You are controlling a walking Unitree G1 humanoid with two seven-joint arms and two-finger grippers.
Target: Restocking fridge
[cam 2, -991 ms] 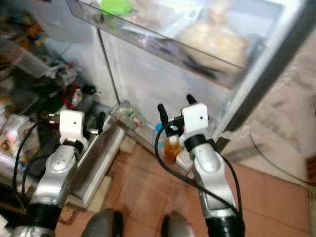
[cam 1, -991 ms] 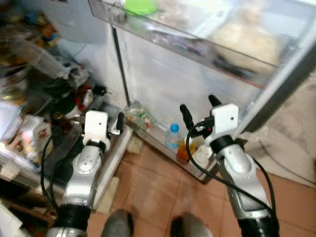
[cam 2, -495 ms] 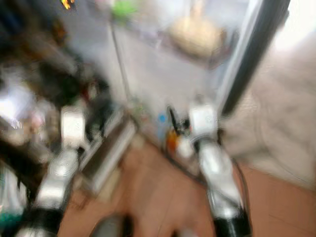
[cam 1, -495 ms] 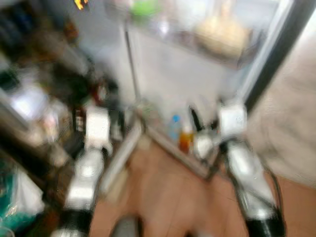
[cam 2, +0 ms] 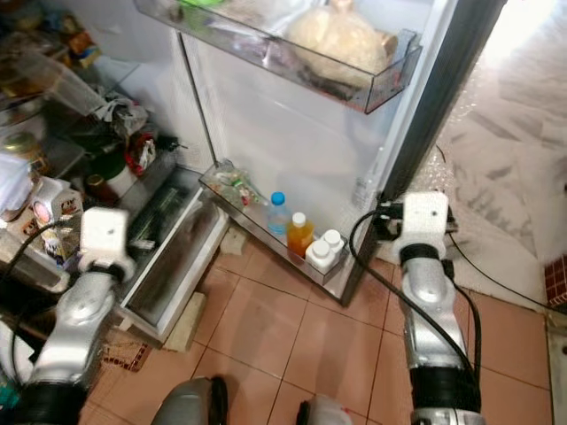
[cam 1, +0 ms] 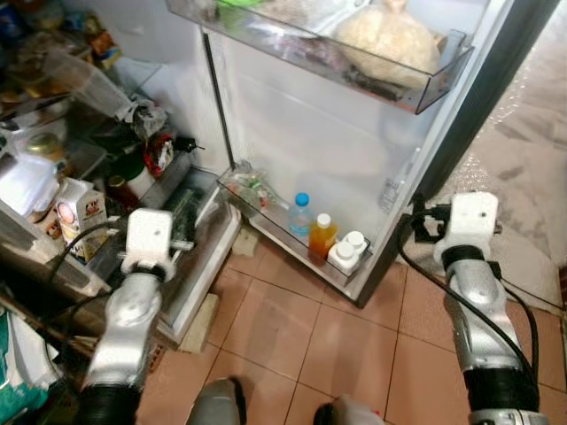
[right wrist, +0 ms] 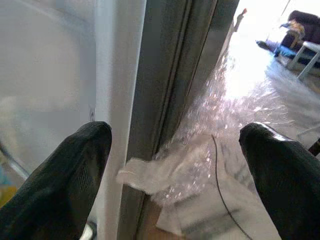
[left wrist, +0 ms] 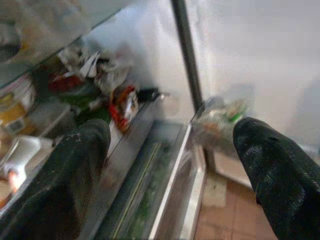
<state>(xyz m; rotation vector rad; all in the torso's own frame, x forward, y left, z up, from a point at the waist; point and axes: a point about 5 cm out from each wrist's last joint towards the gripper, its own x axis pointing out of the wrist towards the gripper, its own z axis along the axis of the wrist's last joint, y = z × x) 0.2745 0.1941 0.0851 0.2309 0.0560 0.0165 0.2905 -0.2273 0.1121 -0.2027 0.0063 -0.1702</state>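
Nearest to the robot is the tiled floor (cam 1: 292, 336), and over it both arms are raised with nothing in them. The left claw (left wrist: 170, 165) is released, its fingers wide apart, and it points at the open bottom drawer (cam 1: 190, 257) of the fridge. The right claw (right wrist: 175, 165) is also released and empty, and it is just beside the outer edge of the fridge door (cam 1: 496, 80), looking past it at a clear plastic sheet (right wrist: 210, 145) on the floor. No item to restock is held, so I judge the step in hand is to turn away and fetch one; to do this well, the right arm should draw back from the door edge before the body turns. Farther on, the lower door shelf (cam 1: 266, 221) carries a water bottle (cam 1: 301, 214), an orange juice bottle (cam 1: 322, 237) and two white-capped bottles (cam 1: 347, 254) near its outer corner, with a clear bag of small items between them and the hinge end. The upper door shelf (cam 1: 416, 88) holds a pale bag (cam 1: 385, 40). The inner shelves (cam 1: 53, 168) are crowded with a milk carton (cam 1: 73, 212) and jars, so a new item could knock something there.
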